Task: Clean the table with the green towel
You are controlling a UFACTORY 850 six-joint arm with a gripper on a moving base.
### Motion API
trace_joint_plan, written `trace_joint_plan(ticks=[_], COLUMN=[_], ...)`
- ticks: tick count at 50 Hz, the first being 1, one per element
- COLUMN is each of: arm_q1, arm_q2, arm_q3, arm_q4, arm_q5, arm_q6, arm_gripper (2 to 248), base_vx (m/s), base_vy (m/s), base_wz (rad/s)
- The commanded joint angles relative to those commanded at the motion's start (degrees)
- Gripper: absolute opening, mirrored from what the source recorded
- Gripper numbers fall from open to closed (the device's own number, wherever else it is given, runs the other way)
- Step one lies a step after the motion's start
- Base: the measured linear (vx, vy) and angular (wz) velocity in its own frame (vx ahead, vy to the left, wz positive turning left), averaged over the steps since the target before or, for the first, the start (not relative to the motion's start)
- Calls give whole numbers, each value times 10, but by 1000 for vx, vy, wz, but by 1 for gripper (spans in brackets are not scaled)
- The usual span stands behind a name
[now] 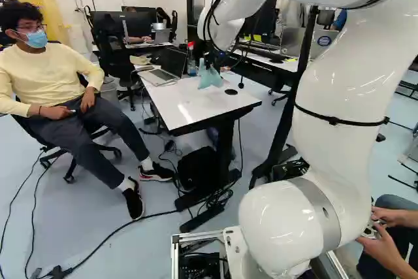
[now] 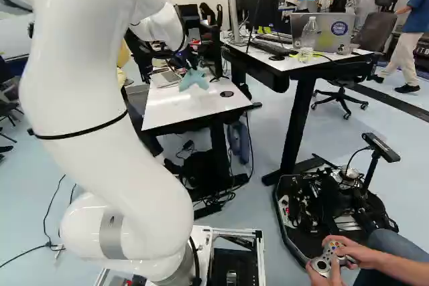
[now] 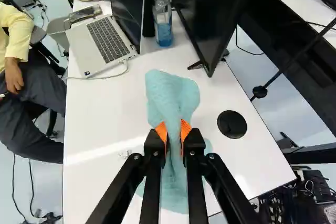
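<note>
Hand (image 1: 208, 65) clenched on green towel (image 3: 170, 95); bottle (image 3: 162, 11) beside laptop (image 3: 107, 39), blue liquid (image 3: 165, 34) inside

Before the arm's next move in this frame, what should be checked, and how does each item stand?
1. Towel gripped between both fingers: ok.
2. Towel over the table: ok.
3. Towel pressed firmly on the tabletop: not ok, it hangs from the raised fingers.
4. Laptop off the table: not ok, it sits open there.
5. Bottle upright: ok.
6. Seated person's hands off the tabletop: ok.
</note>
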Motion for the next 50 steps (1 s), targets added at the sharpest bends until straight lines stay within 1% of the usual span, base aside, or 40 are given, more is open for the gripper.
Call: trace_joint_plan(ticks=[22, 41, 50], arm_q1=[22, 31, 33], arm_q2=[67, 123, 140], arm_q3=[56, 112, 128], arm_q4=[0, 0, 0], arm_q5=[0, -4, -14], arm_q6=[0, 0, 0], arm_gripper=[50, 50, 50], base_vx=[0, 0, 0], base_vy=[0, 0, 0], base_wz=[0, 0, 0])
